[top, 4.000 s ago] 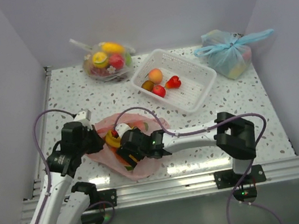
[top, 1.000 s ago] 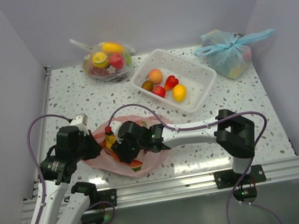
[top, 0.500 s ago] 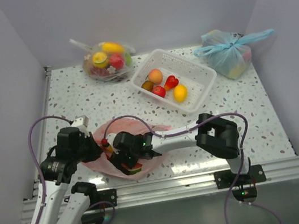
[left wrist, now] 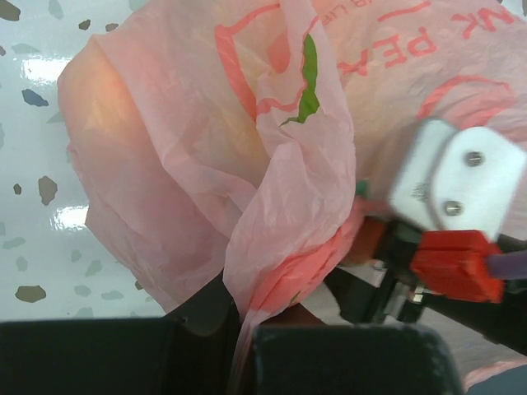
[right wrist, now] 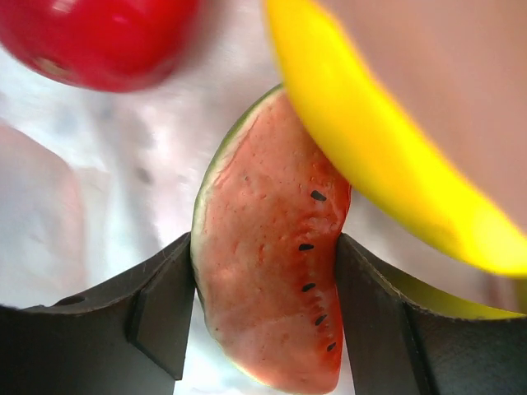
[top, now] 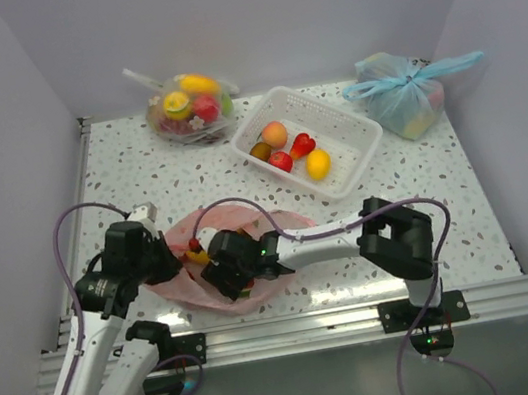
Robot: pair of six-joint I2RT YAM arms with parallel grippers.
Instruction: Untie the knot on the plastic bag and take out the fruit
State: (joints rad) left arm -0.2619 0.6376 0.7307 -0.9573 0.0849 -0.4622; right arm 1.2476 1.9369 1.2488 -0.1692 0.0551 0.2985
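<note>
The pink plastic bag [top: 286,222] lies open near the table's front left; no knot shows. My left gripper [top: 170,261] is shut on the bag's left edge, with the pink film [left wrist: 189,164] pinched between its jaws [left wrist: 245,350]. My right gripper [top: 229,276] is inside the bag, shut on a red watermelon slice [right wrist: 272,329] that fills the gap between both fingers [right wrist: 156,304]. A yellow banana [right wrist: 387,156] lies against the slice. A red apple [right wrist: 90,37] sits beyond it. The right gripper's white and red wrist [left wrist: 453,214] shows in the left wrist view.
A white basket [top: 357,146] at the back centre holds a peach [top: 275,134], red fruits and a yellow fruit [top: 317,163]. A clear bag of fruit [top: 186,107] sits at the back left. A tied light blue bag [top: 406,90] sits at the back right.
A yellow fruit has appeared in the basket since four seconds ago. The right gripper went back into the bag, shifted toward the front left, and now holds the watermelon slice. The left gripper keeps its hold.
</note>
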